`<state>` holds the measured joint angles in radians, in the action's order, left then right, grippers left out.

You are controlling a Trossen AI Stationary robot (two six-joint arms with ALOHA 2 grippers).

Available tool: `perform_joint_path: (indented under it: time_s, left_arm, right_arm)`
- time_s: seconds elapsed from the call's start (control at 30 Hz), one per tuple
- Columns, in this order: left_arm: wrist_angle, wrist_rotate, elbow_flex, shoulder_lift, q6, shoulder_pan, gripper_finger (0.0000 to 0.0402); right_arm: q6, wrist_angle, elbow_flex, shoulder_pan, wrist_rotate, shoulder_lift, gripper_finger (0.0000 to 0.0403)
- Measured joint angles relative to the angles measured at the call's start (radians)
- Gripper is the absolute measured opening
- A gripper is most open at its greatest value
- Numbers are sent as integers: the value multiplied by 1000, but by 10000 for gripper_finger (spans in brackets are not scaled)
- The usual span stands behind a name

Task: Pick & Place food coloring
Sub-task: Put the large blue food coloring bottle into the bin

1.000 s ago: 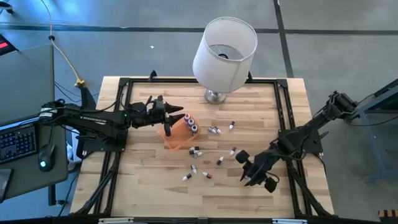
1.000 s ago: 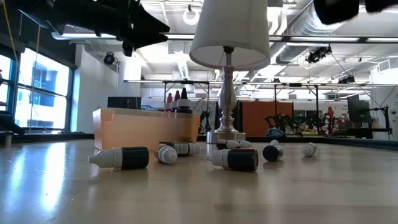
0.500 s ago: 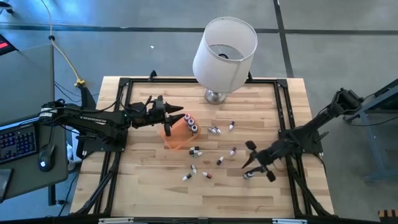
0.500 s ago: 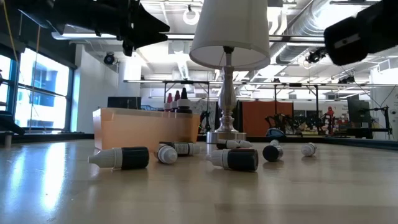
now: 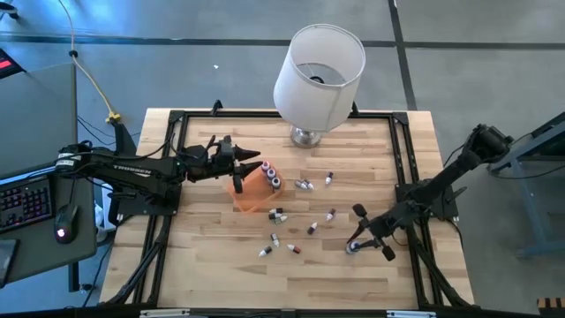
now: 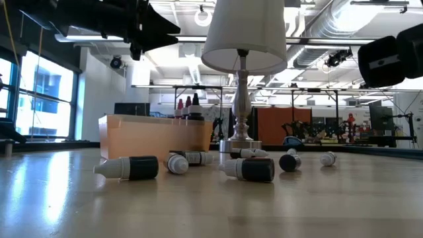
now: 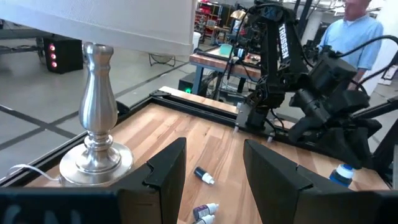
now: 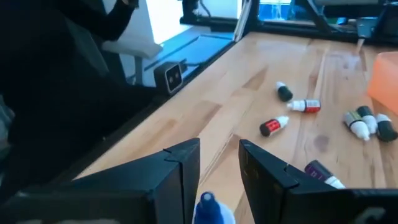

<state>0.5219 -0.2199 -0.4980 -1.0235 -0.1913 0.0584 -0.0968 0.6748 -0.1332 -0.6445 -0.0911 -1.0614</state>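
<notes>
orange plastic tray (image 5: 250, 192) glowing translucent orange | white fabric lampshade lamp (image 5: 319, 64) on shiny silver base | tiny whitish food coloring dropper bottles (image 5: 312, 228), caps red, blue, dark | pale striped wooden butcher-block table (image 5: 212, 256) | black metal frame rails (image 5: 168, 212)

We are looking at a robotics lab or workshop. A butcher-block table (image 5: 212, 274) is sitting on a bare grey concrete floor (image 5: 194, 62) inside a black metal frame (image 5: 173, 124) that is carrying two dark robot arms, one at its left edge (image 5: 132, 168) and one at its right edge (image 5: 441, 190). Just off the table's left edge a desk is holding a keyboard (image 5: 22, 201) and a mouse (image 5: 60, 234). Beyond the far edge, the room is opening into a wide hall with exposed ducts (image 6: 317, 26) and lights hanging overhead, tall windows (image 6: 39, 99), more workbenches (image 7: 217, 59) and other robot arms (image 7: 280, 56) standing behind, and a person in a light blue shirt (image 7: 357, 34) is standing beyond the table's right edge.
</notes>
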Motion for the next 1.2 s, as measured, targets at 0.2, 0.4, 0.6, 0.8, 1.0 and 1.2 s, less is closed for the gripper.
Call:
perform_joint_path:
  time_s: [0.2,0.4,0.6,0.8,1.0,1.2]
  left_arm:
    - [1,-1,0,0,-1,0,159]
    - [0,-3,0,0,-1,0,159]
    - [0,-3,0,0,-1,0,159]
    - [1,-2,0,0,-1,0,159]
    - [1,-2,0,0,0,0,159]
    - [1,-2,0,0,2,0,159]
  right_arm:
    - [-2,5,0,-3,-12,-69,103]
    - [-60,15,-1,-2,-15,-98,103]
    - [-56,13,-1,-2,-87,-98,103]
    - [-4,3,-1,-2,-149,-98,87]
    - [36,6,-4,-2,-207,-97,30]
    - [59,112,-14,56,-290,-101,30]
